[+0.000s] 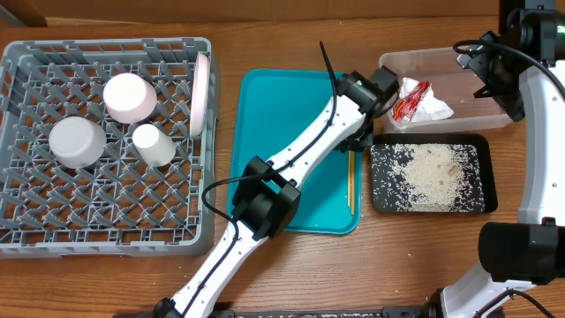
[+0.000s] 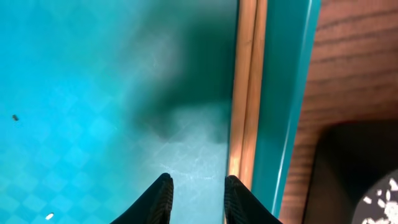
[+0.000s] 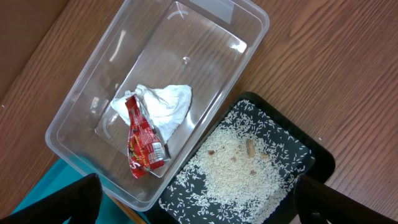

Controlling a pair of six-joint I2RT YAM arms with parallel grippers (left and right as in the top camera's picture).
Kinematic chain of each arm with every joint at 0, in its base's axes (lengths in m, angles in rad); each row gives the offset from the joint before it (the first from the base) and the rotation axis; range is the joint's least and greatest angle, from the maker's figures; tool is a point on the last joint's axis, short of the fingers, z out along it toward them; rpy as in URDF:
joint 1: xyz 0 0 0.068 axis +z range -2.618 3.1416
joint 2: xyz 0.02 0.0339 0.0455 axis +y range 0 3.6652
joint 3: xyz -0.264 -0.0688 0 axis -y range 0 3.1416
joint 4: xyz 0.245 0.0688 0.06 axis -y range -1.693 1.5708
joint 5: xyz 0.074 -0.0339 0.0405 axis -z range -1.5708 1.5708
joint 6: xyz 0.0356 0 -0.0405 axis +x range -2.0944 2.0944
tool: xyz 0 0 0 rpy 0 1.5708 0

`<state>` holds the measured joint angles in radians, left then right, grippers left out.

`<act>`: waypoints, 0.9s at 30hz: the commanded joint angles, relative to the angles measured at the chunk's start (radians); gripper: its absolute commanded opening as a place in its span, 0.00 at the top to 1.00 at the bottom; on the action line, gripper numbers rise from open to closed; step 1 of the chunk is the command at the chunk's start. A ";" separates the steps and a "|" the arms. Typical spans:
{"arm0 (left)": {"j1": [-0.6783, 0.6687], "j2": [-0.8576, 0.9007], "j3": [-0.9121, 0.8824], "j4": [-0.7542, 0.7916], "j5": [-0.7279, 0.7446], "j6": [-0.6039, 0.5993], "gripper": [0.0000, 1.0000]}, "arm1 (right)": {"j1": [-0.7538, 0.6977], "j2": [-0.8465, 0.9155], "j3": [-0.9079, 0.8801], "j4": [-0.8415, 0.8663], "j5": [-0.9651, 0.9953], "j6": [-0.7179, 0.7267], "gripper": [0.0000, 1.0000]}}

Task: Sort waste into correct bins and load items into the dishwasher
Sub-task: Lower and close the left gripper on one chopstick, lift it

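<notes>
Wooden chopsticks (image 1: 350, 181), a pair lying side by side, sit in the teal tray (image 1: 282, 106) hard against its right-hand wall. Long axis follows that wall, up-and-down in the overhead view: far end toward the clear bin (image 1: 459, 75), near end toward the tray's front edge. Left wrist view: the sticks run from top to bottom of frame beside the raised rim, with wood table (image 2: 354, 62) beyond. Left gripper (image 2: 198, 190) hangs low over the tray floor, jaws a little apart with only bare teal between them. The sticks lie outside that gap, at the right finger (image 2: 235, 193), whose tip overlaps their lower end; contact cannot be told. Overhead alone shows the left arm stretched across the tray, and the grey dish rack (image 1: 26, 234) well to the left holding pale cups (image 1: 152, 144) and a pink plate (image 1: 201, 93) on edge. Right wrist and overhead views both look into the bin: white tissue (image 3: 165, 102) and red wrapper (image 3: 143, 140) inside, black tray (image 3: 311, 155) of rice (image 3: 236, 168) just beside it. Right gripper (image 3: 199, 199) hangs above them, jaws spread wide, holding nothing.
</notes>
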<state>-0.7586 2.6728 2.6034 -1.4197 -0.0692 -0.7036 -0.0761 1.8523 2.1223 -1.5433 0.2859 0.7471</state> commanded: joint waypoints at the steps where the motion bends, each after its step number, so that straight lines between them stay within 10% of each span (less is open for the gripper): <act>1: -0.015 0.022 -0.002 0.024 -0.065 -0.064 0.70 | 0.003 -0.006 0.002 0.005 0.012 -0.004 0.00; 27: -0.021 0.022 -0.131 0.115 -0.038 -0.112 0.71 | 0.003 -0.006 0.002 0.005 0.009 -0.004 0.00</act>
<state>-0.7727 2.6732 2.5069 -1.3170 -0.0990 -0.7948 -0.0761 1.8523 2.1223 -1.5436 0.2855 0.7467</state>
